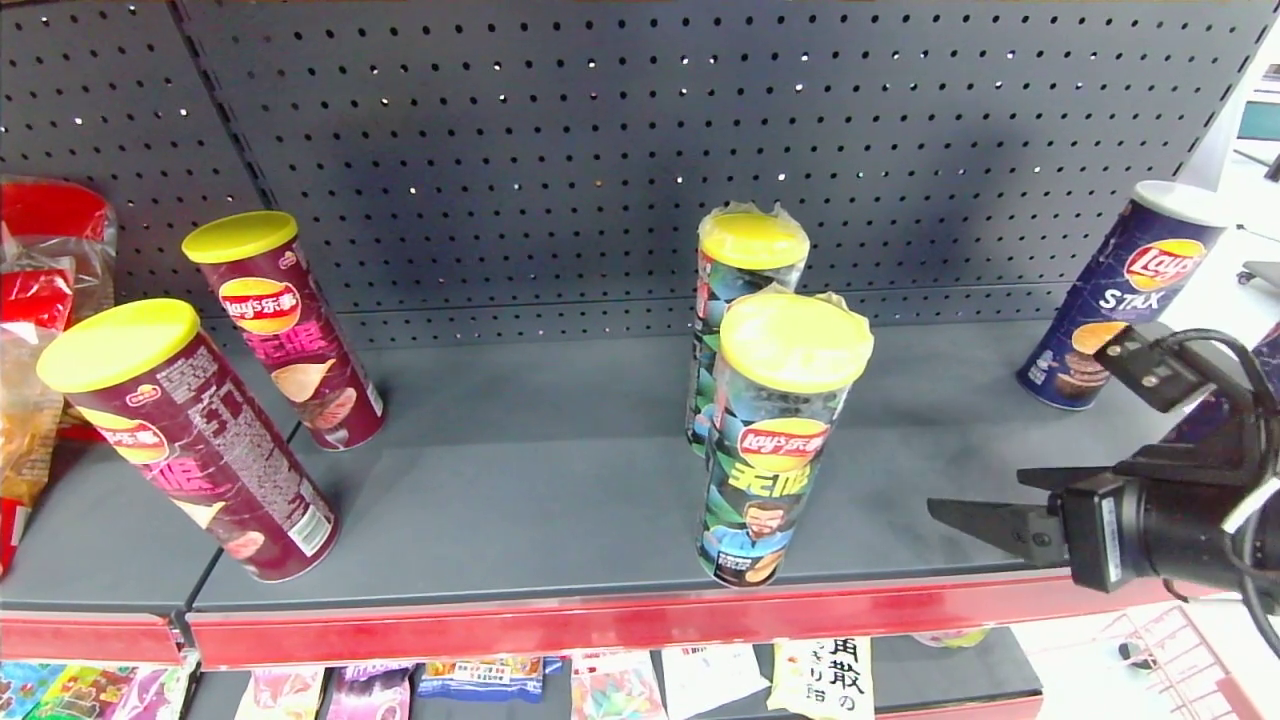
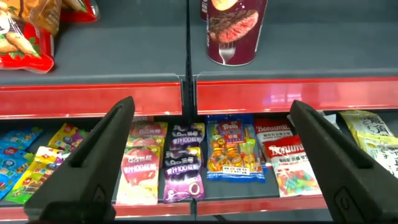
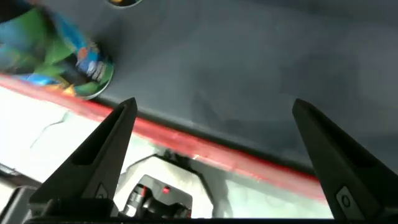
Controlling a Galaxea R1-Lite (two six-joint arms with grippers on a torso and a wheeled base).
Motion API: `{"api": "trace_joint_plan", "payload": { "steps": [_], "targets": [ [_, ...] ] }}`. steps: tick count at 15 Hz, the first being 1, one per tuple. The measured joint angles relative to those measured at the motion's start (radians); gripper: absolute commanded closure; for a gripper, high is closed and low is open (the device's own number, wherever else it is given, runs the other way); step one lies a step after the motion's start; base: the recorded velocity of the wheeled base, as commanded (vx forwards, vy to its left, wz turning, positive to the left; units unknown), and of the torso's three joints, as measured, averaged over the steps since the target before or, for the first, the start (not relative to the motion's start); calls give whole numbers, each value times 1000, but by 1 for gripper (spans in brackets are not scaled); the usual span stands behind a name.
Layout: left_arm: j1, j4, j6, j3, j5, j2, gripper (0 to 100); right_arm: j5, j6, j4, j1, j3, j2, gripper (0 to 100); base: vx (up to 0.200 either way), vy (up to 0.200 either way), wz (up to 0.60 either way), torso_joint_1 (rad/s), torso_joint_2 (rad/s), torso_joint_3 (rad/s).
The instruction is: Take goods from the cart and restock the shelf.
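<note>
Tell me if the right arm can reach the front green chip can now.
Probably yes: the open right gripper hangs level with the front green chip can, bare shelf between them.

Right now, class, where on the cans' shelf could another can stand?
Widest bare patch: between the maroon cans and the green cans. A second lies between the green cans and the blue can. Crowded: the far left, by the snack bags.
</note>
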Motion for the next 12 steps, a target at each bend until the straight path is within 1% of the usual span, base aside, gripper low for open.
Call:
{"api": "trace_joint_plan", "payload": {
  "steps": [3,5,7,12],
  "targets": [
    [0,0,0,0,0,0,0,-26,-21,-6,28,-47,83,0,0,0,0,0,0,0],
    [0,0,0,0,0,0,0,-64,-60,-61,40,-55,138,0,0,0,0,0,0,0],
    [0,0,0,0,0,0,0,-76,-67,-104,46,-54,180,0,0,0,0,0,0,0],
    [0,0,0,0,0,0,0,-109,-69,-116,106,-58,222,0,0,0,0,0,0,0]
  ]
}}
